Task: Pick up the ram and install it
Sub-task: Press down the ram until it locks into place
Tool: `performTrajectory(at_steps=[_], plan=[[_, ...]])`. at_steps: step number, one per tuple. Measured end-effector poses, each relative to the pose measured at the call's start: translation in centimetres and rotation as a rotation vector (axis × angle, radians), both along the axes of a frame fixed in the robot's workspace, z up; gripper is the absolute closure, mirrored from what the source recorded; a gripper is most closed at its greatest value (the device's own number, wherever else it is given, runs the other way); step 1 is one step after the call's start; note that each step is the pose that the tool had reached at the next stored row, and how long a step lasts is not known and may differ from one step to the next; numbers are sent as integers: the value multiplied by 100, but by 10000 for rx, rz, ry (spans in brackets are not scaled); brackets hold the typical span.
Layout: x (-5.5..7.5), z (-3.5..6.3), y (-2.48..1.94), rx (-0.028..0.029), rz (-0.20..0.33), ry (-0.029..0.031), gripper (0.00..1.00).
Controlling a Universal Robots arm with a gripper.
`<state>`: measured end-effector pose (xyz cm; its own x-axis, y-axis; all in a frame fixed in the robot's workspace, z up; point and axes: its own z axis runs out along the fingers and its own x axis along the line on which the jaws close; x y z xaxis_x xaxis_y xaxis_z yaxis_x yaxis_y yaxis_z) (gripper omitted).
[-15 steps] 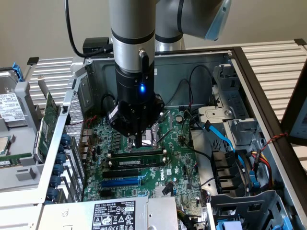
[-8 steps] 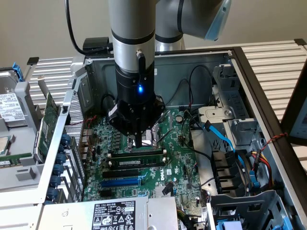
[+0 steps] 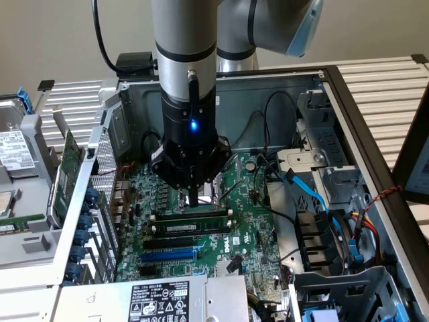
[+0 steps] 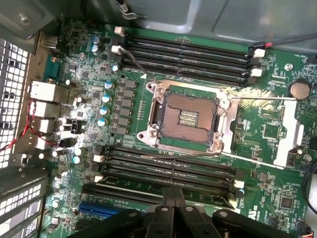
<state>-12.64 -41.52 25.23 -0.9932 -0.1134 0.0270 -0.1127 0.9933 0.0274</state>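
Exterior view first, from its left across to its right: a hard drive lies outside the open computer case at about nine o'clock, and just beside it a wide green card stands on edge against the case's perforated metal wall. Inside the case the green motherboard fills the middle. The arm comes straight down from twelve o'clock, and its claw points down at the board's centre, with the two fingers pressed together into one thin black tip. That tip touches, or sits just above, the ram, a narrow green stick with black chips standing at the near edge of the bank of memory slots at about six o'clock from the claw. Whether the closed tip pinches the ram's top edge or merely presses on it cannot be told. Below it run more black slots and a blue slot. At three o'clock, blue cables and black cables cross the drive bays. A power supply label sits at six o'clock.

Wrist view: the empty processor socket lies mid-frame with banks of black memory slots on two sides. The claw's closed fingers meet over the nearer bank, where the ram shows as a thin strip.
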Motion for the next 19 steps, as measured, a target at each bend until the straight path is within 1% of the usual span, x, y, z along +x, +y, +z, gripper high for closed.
performTrajectory(at_steps=[5, 8, 13, 15, 17, 19], plan=[[0, 1, 0, -113, -492, 2, 90], [0, 0, 0, -146, -819, 3, 90], [0, 0, 0, -182, -1276, 4, 90], [0, 0, 0, -209, -1368, 6, 90], [0, 0, 0, -213, -1370, 12, 90], [4, 0, 0, -216, -1368, 64, 90]])
